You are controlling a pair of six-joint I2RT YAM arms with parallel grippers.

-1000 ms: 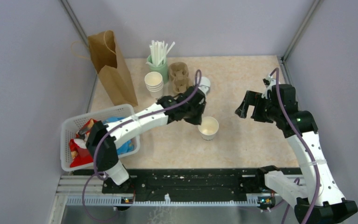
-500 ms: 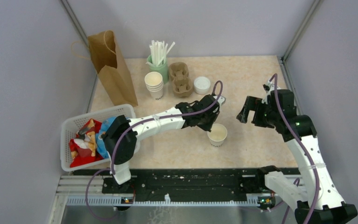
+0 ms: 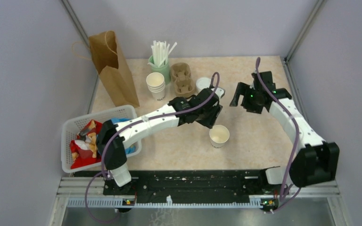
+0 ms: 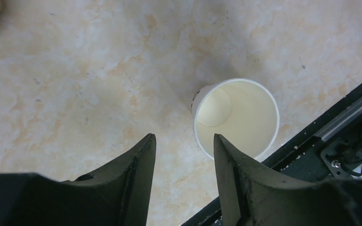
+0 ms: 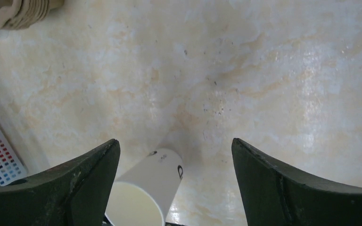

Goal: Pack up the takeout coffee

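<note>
The takeout coffee cup (image 3: pixel 219 135), cream-white with dark lettering, stands upright in the middle of the table with its top open. In the left wrist view the cup (image 4: pixel 235 117) sits just ahead of the right fingertip. My left gripper (image 3: pixel 213 117) (image 4: pixel 183 137) hovers just behind the cup, open and holding nothing. A round white lid (image 3: pixel 201 83) lies further back, partly hidden by the left arm. My right gripper (image 3: pixel 239 100) (image 5: pixel 175 141) hangs open over bare table to the right of the lid, and the cup (image 5: pixel 146 188) shows low between its fingers.
At the back stand a brown paper bag (image 3: pixel 113 68), a green cup of straws (image 3: pixel 159 59), a stack of lidless cups (image 3: pixel 155 84) and a brown pulp carrier (image 3: pixel 181 77). A white basket (image 3: pixel 70 129) of snack packs sits at the left.
My left gripper carried the cup a little to the right, then opened and let go of it. The right arm swung back and left, toward the lid.
</note>
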